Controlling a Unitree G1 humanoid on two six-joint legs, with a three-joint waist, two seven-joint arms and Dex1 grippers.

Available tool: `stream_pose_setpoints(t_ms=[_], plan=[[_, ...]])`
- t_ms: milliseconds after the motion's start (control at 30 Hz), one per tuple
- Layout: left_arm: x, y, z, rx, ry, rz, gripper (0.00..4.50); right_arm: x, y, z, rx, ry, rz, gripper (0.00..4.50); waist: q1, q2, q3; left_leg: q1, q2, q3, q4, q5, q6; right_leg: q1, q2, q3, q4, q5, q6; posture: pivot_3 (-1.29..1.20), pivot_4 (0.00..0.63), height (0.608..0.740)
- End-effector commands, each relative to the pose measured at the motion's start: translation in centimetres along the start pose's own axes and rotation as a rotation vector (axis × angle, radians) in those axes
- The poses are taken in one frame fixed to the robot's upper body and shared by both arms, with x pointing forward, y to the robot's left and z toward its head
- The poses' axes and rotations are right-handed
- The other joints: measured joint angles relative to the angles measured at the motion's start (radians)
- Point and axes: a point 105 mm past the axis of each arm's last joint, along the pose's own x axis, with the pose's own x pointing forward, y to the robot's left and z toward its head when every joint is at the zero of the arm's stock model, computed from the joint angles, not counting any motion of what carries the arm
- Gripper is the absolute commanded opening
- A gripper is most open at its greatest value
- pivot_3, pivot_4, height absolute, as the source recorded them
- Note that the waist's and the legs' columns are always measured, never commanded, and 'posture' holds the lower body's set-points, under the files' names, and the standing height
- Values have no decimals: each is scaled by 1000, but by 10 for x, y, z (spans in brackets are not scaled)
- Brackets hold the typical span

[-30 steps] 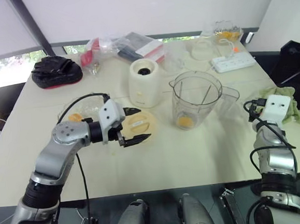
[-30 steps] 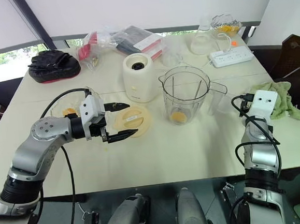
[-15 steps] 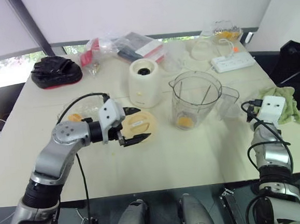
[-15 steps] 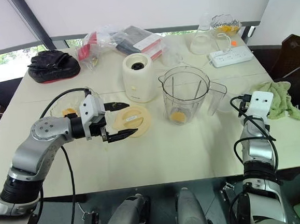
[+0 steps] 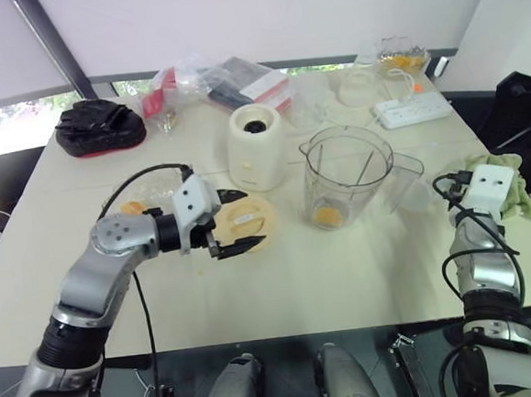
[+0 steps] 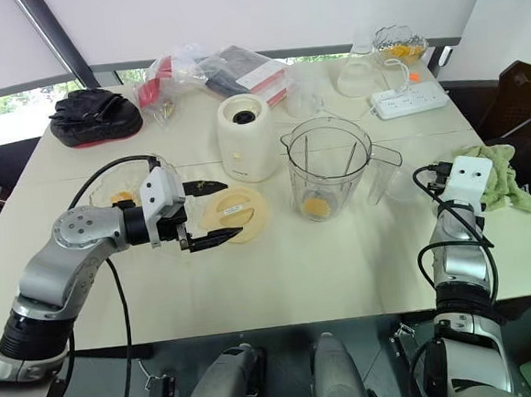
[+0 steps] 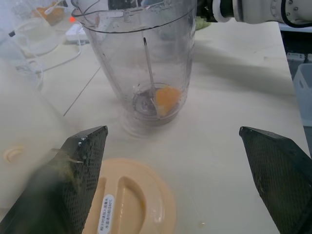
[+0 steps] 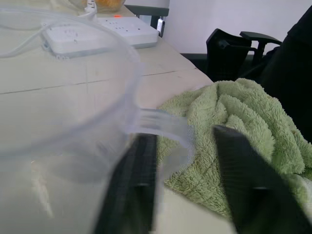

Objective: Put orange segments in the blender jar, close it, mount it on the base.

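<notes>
Cream table (image 5: 282,289) under a white wall. Left gripper (image 5: 234,222) hovering over a flat cream-yellow round lid (image 5: 249,220), black fingers wide apart. Cream-white squat base (image 5: 256,148) behind. Tall clear ribbed blender jar (image 5: 345,176) at centre, one orange segment (image 7: 166,100) at its bottom. Right gripper (image 8: 190,195) at a clear container's handle (image 8: 161,124) beside a green towel (image 8: 234,122); grip unclear.

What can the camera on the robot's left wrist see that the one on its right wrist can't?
Left wrist view: an orange segment at the bottom of the blender jar, a cream-yellow lid lying flat, and the open left pincer.
Right wrist view: a green towel, a black chair, and a clear plastic wall close up, possibly that jar.
Both: the table and the white power strip.
</notes>
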Motion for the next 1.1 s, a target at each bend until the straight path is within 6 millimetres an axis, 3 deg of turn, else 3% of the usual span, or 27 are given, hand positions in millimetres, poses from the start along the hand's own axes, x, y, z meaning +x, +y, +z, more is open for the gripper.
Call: stream_pose_setpoints(t_ms=[33, 733, 1100], plan=[[0, 1, 10, 50, -15, -7, 4500, 4, -5, 17, -1, -58, -16, 33, 0, 0, 0, 0, 0, 0, 0, 0, 0, 0, 0, 0, 0, 0, 0, 0, 150, 740], [-1, 1, 11, 68, -13, -16, 4500, -7, -4, 22, 67, -97, -21, 33, 5, -1, 0, 2, 1, -1, 0, 0, 0, 4, 3, 0, -2, 0, 0, 0, 150, 740], [2, 5, 2, 202, 46, -62, 4500, -8, -13, 89, 185, -253, -67, 33, 0, 0, 1, 2, 1, 0, -1, 0, 0, 2, 3, 1, -2, 0, 0, 0, 150, 740]])
